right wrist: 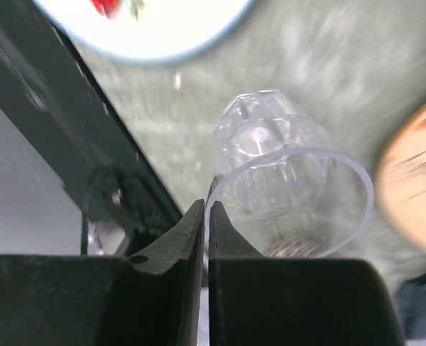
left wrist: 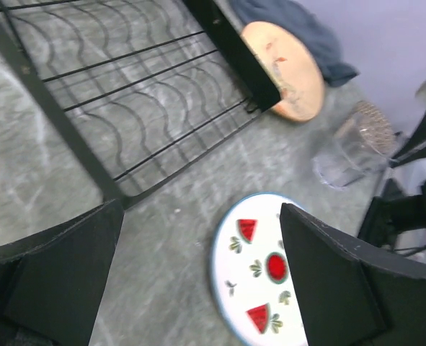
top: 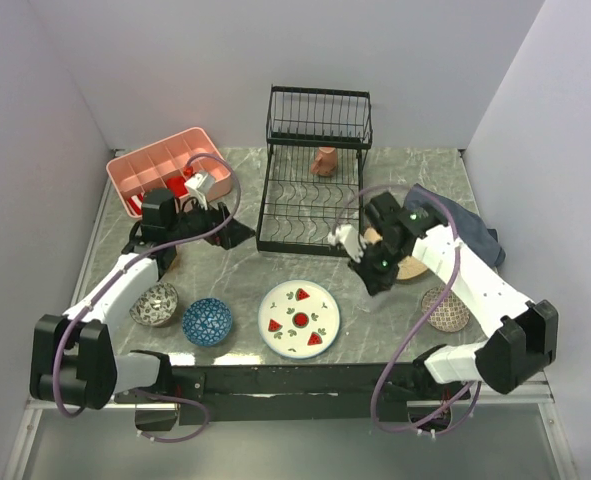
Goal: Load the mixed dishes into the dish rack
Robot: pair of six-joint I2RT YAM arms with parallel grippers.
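The rack (top: 319, 118) stands at far centre. The watermelon plate (top: 299, 318) lies flat at near centre, in front of it. The left gripper (top: 237, 237) hovers at the rack's near left corner, fingers spread wide and empty. The right gripper (right wrist: 207, 205) pinches the rim of the glass (right wrist: 292, 180), just right of the plate; I cannot tell whether the glass is lifted. A cup (top: 324, 160) sits inside the rack.
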